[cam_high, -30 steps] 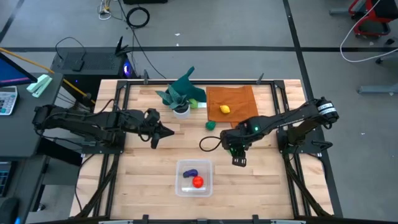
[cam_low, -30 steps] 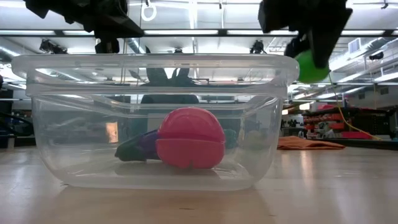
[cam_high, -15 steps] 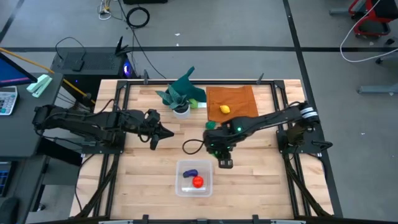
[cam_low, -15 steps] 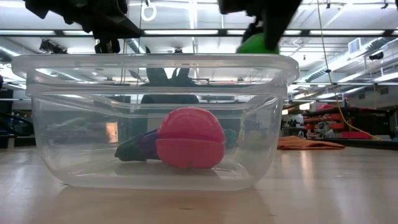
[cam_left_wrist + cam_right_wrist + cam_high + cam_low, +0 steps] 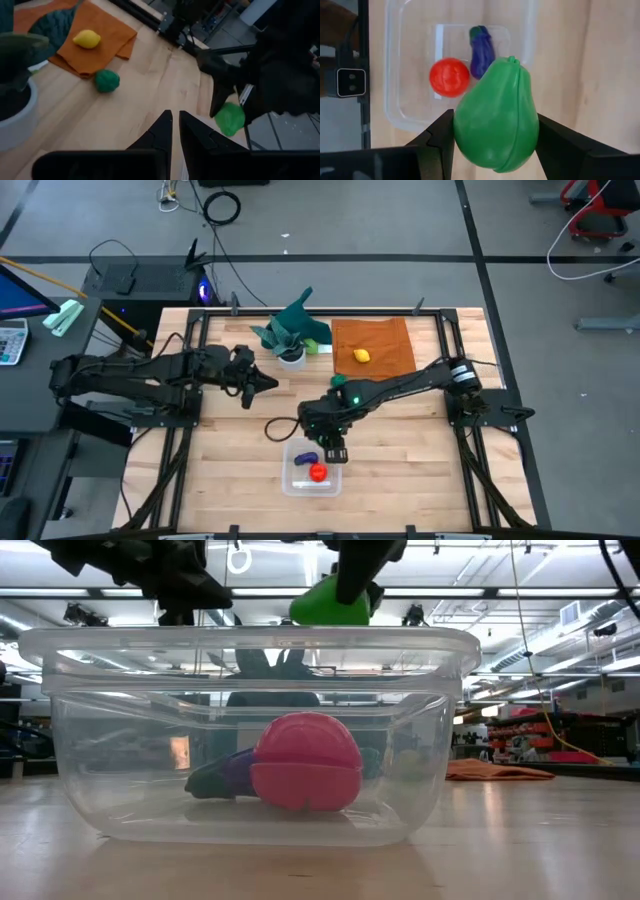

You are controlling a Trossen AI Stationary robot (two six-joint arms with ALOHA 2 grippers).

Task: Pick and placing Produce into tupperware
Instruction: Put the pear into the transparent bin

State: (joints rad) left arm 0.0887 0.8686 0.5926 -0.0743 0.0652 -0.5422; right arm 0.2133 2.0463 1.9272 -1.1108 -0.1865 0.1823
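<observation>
The right gripper (image 5: 495,145) hangs over the clear plastic box (image 5: 297,483), near its rear edge, pinching a light green pear-shaped toy (image 5: 496,121) between its two fingers. From table height the green toy (image 5: 330,602) sits above the box's rim (image 5: 240,638), not yet inside. In the overhead view the toy itself is mostly hidden under the gripper (image 5: 333,452), so its exact spot over the box is hard to judge there.

Two pieces of produce already lie on the floor of the box: a red round one (image 5: 449,77) and a purple eggplant (image 5: 481,46), side by side and close to touching. From the low camera the red piece (image 5: 306,763) stands in front, with the eggplant (image 5: 222,776) partly behind it.

The left gripper (image 5: 173,120) waits above the bare wood on the left half of the table (image 5: 230,460), well apart from the box, its fingers (image 5: 160,131) pressed nearly together with a thin gap and nothing between them.

Toward the back of the table, a yellow lemon (image 5: 361,356) rests on an orange-brown cloth (image 5: 385,340). A dark green round piece (image 5: 107,80) lies on the wood just beside the cloth's front corner. A teal-leaved plant in a white pot (image 5: 291,332) stands next to the cloth.
</observation>
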